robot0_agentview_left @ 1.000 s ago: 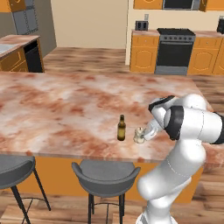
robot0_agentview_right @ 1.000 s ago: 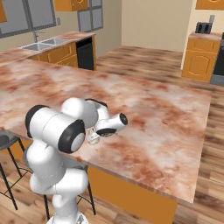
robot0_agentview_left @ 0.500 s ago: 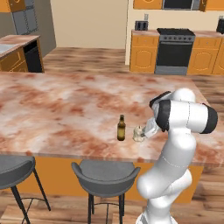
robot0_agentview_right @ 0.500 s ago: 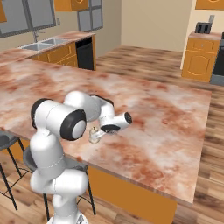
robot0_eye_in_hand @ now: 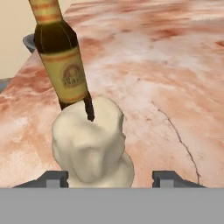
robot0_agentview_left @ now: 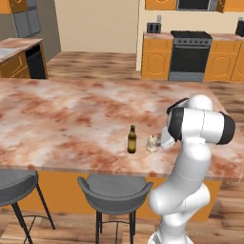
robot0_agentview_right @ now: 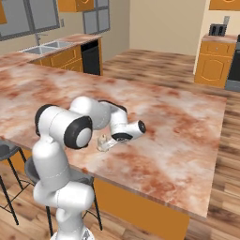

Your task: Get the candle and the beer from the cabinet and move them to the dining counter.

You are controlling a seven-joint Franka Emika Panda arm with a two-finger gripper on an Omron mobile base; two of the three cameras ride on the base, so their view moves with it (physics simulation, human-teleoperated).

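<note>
**A:** Marbled stone runs wide under everything: that's the dining counter [robot0_agentview_left: 71, 119], with stools tucked below its near edge and orange cabinets and a stove far behind. Where do the two things stand?

**B:** Both are on the counter, near its front edge. The beer [robot0_agentview_left: 132, 139] stands upright; the candle [robot0_agentview_left: 152, 143] sits just beside it, at about three o'clock from the bottle in the left base view. The right base view shows the candle [robot0_agentview_right: 101, 142] close against the hand.

**A:** And the gripper [robot0_eye_in_hand: 106, 178]?

**B:** Its fingertips [robot0_eye_in_hand: 56, 178] are spread, one on each side of the candle's base, with a sliver of stone visible only between the right tip and the wax. I'd say it isn't pinching anything.

**A:** Which way does the candle lie from the fingers?

**B:** Straight ahead, at twelve o'clock in the hand view. The candle [robot0_eye_in_hand: 92, 144] fills the gap between the tips, its long axis upright, and the beer [robot0_eye_in_hand: 59, 54] rises just behind it at about eleven.

**A:** So what does the next move turn on?

**B:** My guess is that both things are delivered and the hand only needs to draw back along its own line, toward six o'clock, away from the candle. Any sideways drift could clip the wax, and a push forward would knock it into the bottle.
</note>
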